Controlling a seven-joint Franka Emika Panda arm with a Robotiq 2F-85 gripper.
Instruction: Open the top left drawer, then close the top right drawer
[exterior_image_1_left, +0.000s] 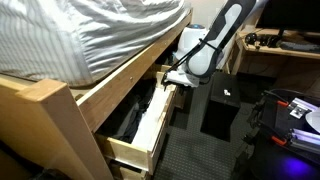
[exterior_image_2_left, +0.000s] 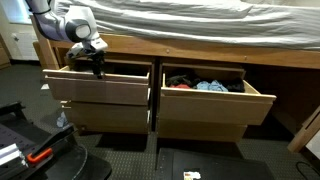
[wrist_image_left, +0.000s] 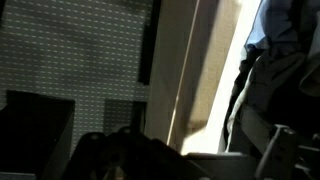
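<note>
Beneath the striped bedding (exterior_image_2_left: 200, 20), a pale pine bed frame (exterior_image_2_left: 270, 52) holds the drawers side by side. Of the 2 stacked on the arm's side, the top left drawer (exterior_image_2_left: 100, 88) stands pulled out above a lower drawer (exterior_image_2_left: 108, 118), and black clothing (exterior_image_1_left: 132, 116) lies inside it. Just beside it the top right drawer (exterior_image_2_left: 215, 108) also stands open, with blue and mixed-colour clothes (exterior_image_2_left: 205, 84) heaped in it. The hand (exterior_image_2_left: 97, 65) hangs at the top left drawer's rim, reaching inside. Its fingers are fully parted, but I cannot tell whether they grip anything.
</note>
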